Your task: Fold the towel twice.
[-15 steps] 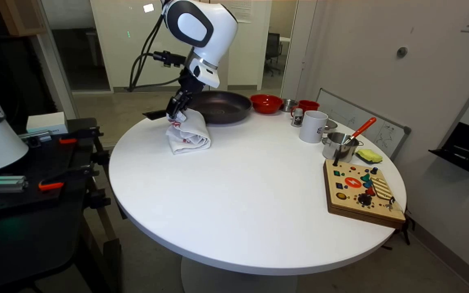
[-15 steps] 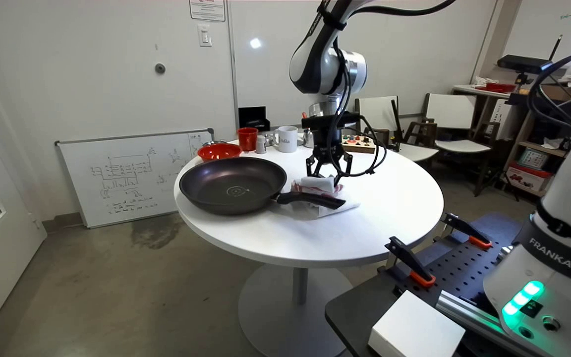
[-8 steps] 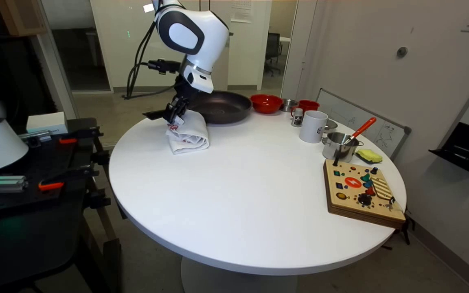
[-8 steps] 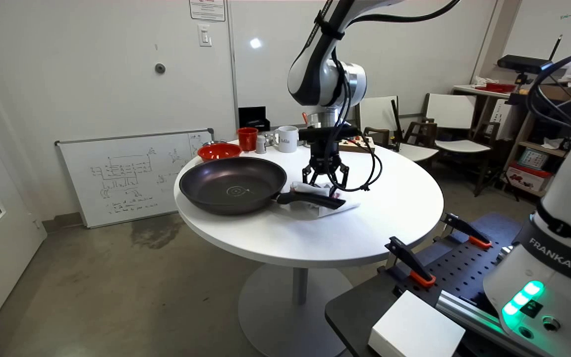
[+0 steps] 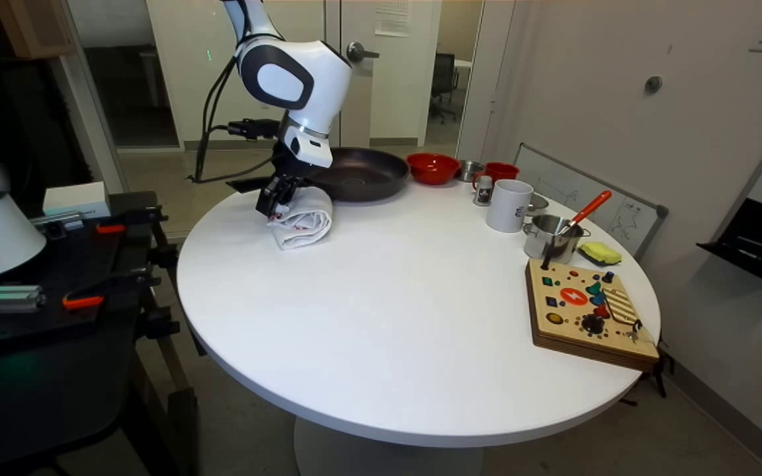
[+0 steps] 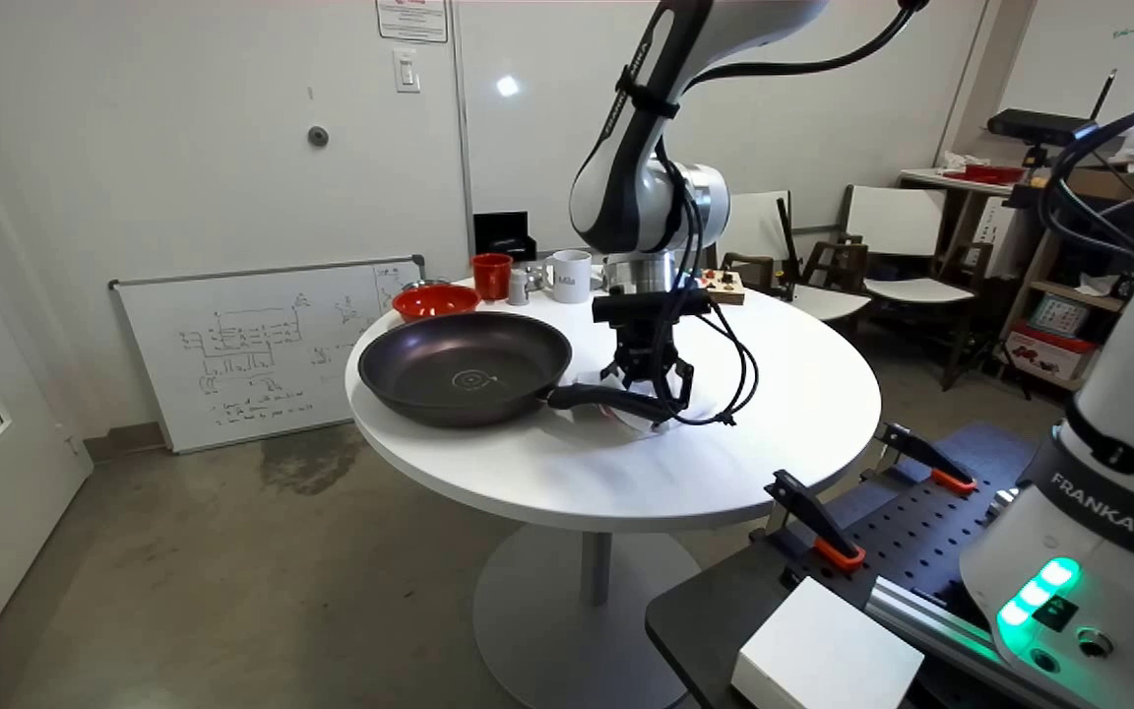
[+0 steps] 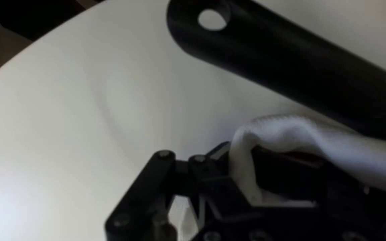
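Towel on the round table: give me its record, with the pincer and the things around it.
towel: white, reddish marks, folded over in layers on the round white table; fold count unclear
pincer: low, at the towel's edge; shut on it
frying pan: dark, black handle beside the towel
red bowl: next to the frying pan
steel pot: holds a red-handled utensil, tilted

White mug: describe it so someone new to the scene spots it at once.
In an exterior view, find the round table and follow it toward the leaning whiteboard. There, between a shaker and a metal pot, stands the white mug. Dark print marks its side, and its white colour sets it apart from the red mug behind it.
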